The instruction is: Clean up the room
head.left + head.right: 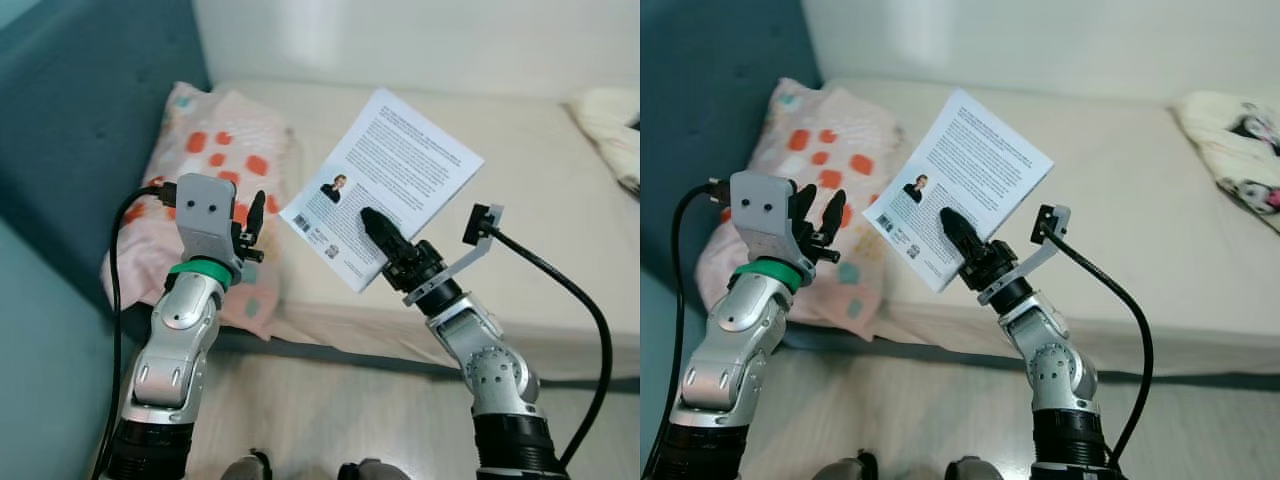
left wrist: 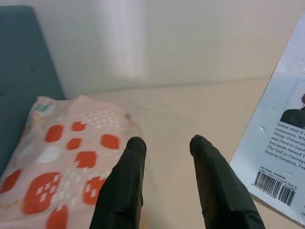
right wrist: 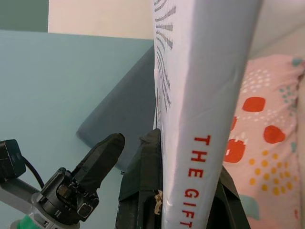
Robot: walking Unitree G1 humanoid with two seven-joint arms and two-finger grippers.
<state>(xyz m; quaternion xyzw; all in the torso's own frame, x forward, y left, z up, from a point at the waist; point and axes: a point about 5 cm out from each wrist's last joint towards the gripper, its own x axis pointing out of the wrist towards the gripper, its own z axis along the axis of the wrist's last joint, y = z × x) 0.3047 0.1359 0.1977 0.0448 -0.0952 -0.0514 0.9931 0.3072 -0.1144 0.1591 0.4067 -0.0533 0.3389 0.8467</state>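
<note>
The right gripper (image 1: 378, 228) is clamping a white paperback book with black back-cover text and a barcode (image 1: 385, 175), holding it up in the air over the near edge of the cream-sheeted bed (image 1: 520, 170). The grip is sitting near the book's lower edge, so it should be carried level and slowly to avoid it pivoting or slipping. The left gripper (image 1: 252, 228) is hovering just beside the book with its fingers narrowly parted and empty, above the pink pillow with orange-red patches (image 1: 215, 150), ready to steady the book's corner.
</note>
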